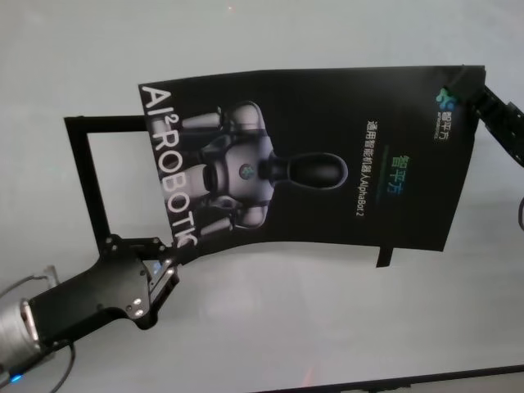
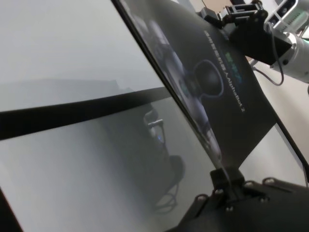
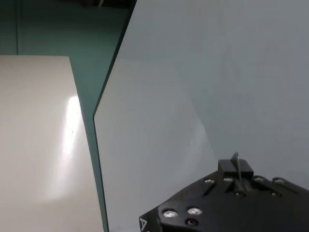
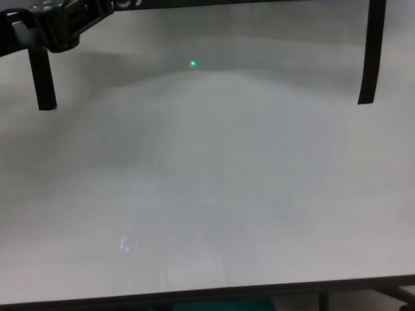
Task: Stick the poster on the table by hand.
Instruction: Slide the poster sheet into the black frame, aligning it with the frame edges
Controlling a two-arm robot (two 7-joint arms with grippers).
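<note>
Head view: large black rectangular poster [image 1: 327, 164] with white "AI² ROBOTIC" lettering and a grey-white robot image hangs above the wide white glossy table [image 1: 270, 327], stretched between both arms, bowed along its near edge. Not flat on the surface yet, going by the curl and the shadow under it.

Left gripper [image 1: 168, 264] is clamped narrow on the near-left corner, by the lettering; the left wrist view shows the sheet edge pinched between its tips. Right gripper [image 1: 483, 94] is at the far-right corner; the right wrist view shows a thin edge nipped in its tips, so it reads as closed on the poster too. Opposite-corner hold looks meant to keep the sheet taut for lowering.

Narrow black strips [image 1: 86, 176] form a frame on the table, partly under the poster, probably the target outline. One short black strip [image 1: 383, 255] of that frame sticks out from under the poster's near edge, left of the near-right corner; I'd guess tape.
</note>
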